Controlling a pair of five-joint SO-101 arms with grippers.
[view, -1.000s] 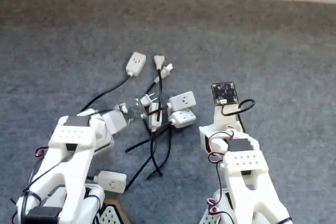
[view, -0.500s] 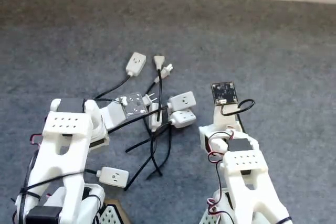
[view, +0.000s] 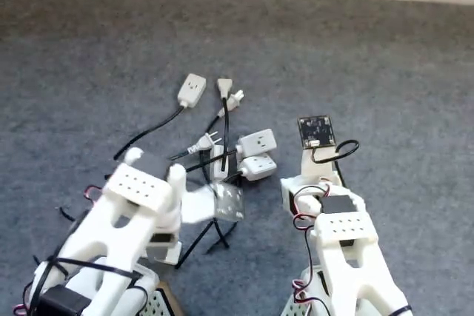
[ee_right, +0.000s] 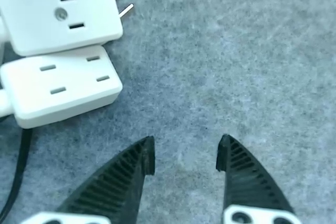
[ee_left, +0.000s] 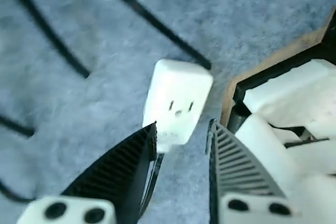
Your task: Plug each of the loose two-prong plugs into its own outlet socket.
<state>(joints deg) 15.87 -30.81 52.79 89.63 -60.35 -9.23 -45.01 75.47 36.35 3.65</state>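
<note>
My left gripper [ee_left: 182,127] is open, its fingers on either side of the near end of a white outlet socket [ee_left: 177,98] that lies face up on the carpet by the arm's wooden base. In the high view the left arm [view: 141,190] bends back over that spot. My right gripper [ee_right: 186,140] is open over bare carpet, just short of two white sockets [ee_right: 58,11] [ee_right: 58,90] lying side by side. Those sockets [view: 258,140] [view: 258,166] sit mid-table, with loose plugs [view: 224,86] [view: 206,140] beside them. Another socket [view: 192,90] lies farther back.
Black cords [view: 215,212] cross and tangle between the two arms. The wooden base edge [ee_left: 262,61] lies close to the left gripper. Open grey carpet [view: 400,94] stretches to the far right and far left.
The left arm has drawn back from the plug cluster and turned toward its own base, ending over the socket there. The right arm has stayed still.
</note>
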